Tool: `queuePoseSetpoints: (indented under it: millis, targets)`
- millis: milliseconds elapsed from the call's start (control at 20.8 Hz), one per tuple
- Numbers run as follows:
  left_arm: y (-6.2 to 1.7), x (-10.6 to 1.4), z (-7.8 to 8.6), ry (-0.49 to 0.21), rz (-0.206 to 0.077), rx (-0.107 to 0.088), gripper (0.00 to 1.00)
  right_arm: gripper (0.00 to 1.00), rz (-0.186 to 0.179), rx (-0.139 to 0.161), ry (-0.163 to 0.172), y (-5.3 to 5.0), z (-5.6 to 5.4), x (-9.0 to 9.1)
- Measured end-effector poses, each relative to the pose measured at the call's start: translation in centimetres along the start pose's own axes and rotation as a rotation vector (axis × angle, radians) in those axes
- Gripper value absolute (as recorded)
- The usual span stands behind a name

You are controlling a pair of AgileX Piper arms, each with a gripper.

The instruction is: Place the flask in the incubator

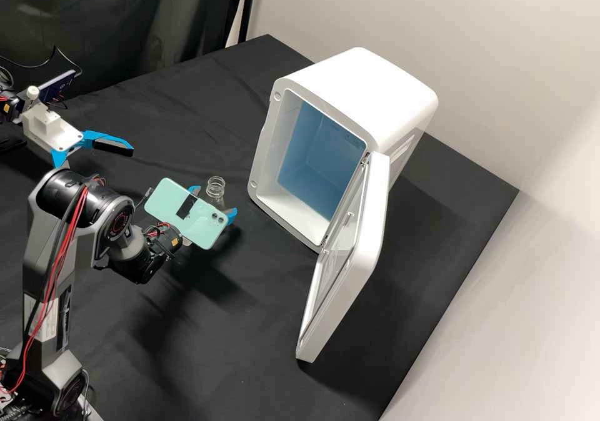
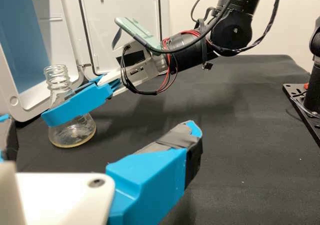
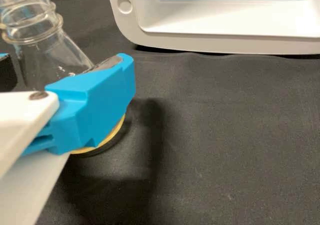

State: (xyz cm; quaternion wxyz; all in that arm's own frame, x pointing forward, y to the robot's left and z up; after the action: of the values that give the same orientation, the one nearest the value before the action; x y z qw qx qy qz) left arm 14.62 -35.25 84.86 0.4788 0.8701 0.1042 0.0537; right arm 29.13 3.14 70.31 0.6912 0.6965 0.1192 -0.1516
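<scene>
A clear glass flask (image 1: 215,187) stands upright on the black bench, just left of the incubator's opening. My right gripper (image 1: 214,201) is still open around the flask (image 3: 45,50) low on its body, one blue finger (image 3: 95,92) on either side. The left wrist view shows the flask (image 2: 67,122) on the bench with a right finger (image 2: 75,102) across it. My left gripper (image 1: 94,152) hangs open and holds nothing, farther left and above the bench. The white incubator (image 1: 369,90) has a blue inside, and its door (image 1: 350,252) stands open toward the front.
A mint-green phone (image 1: 187,212) is fixed on the right arm's wrist and hides part of the gripper. The incubator's open door juts out to the right of the flask. Bare black cloth (image 1: 187,321) lies in front, and the bench edge runs at the right.
</scene>
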Motion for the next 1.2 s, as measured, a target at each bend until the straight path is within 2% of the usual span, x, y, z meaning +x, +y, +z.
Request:
queuePoseSetpoints:
  millis: [625,866,1202]
  targets:
    - [-0.04,0.11,0.26,-0.017,-0.003,0.003,1.0,0.0,0.0,-0.008,0.0,0.0,0.0,0.0]
    - [-0.04,0.11,0.26,-0.017,-0.003,0.003,1.0,0.0,0.01,0.0,0.0,-0.02,-0.09,-0.01]
    - [-0.04,0.11,0.26,-0.017,-0.003,0.003,1.0,0.0,0.021,-0.022,0.002,-0.08,-0.14,-0.12]
